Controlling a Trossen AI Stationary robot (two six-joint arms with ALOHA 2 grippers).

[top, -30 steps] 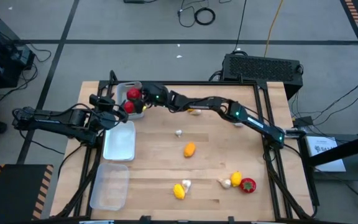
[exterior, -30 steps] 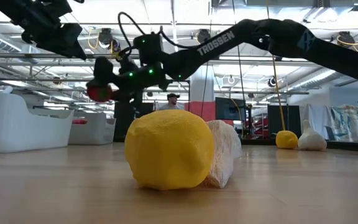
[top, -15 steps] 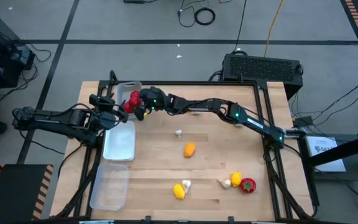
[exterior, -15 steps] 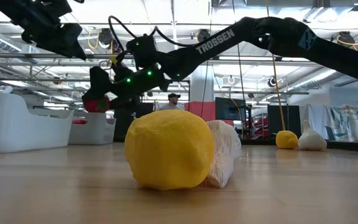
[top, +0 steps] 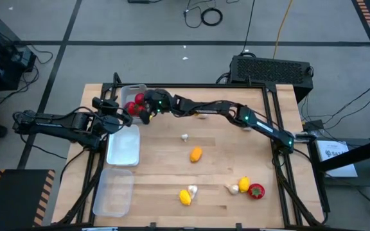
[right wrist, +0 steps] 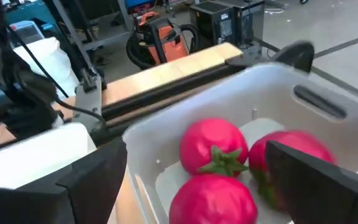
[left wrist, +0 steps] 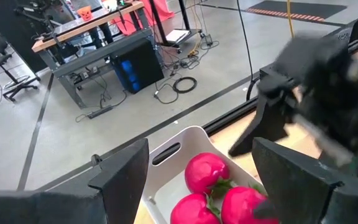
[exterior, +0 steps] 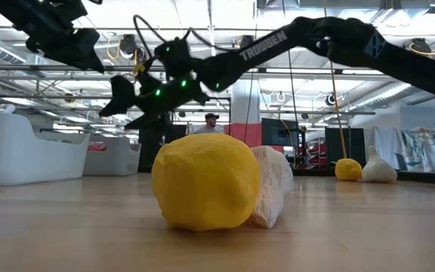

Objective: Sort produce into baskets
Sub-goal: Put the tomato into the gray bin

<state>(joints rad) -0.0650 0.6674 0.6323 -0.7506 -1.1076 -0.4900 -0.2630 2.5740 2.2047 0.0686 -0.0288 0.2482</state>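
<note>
Three red round pieces (right wrist: 219, 168) lie in the far pale tray (right wrist: 272, 87), which stands at the table's far left (top: 128, 92). My right gripper (top: 144, 113) hangs open and empty just above them; it also shows in the low view (exterior: 125, 106). My left gripper (top: 115, 110) is open and empty beside the same tray, looking at the red pieces (left wrist: 210, 186). Loose on the table lie yellow-orange pieces (top: 196, 154), whitish bulbs (top: 185, 136) and one red piece (top: 256, 190).
A middle tray (top: 123, 144) and a near tray (top: 113, 192) stand along the table's left side. A yellow piece (top: 185, 197) and a bulb (top: 193, 190) lie at the near edge, filling the low view (exterior: 206, 181). More pieces (top: 243, 185) lie at the near right.
My right gripper, which held a red piece over the far tray, has opened and let it go. The red piece has dropped into the tray beside the other two. The gripper has stayed above the tray.
</note>
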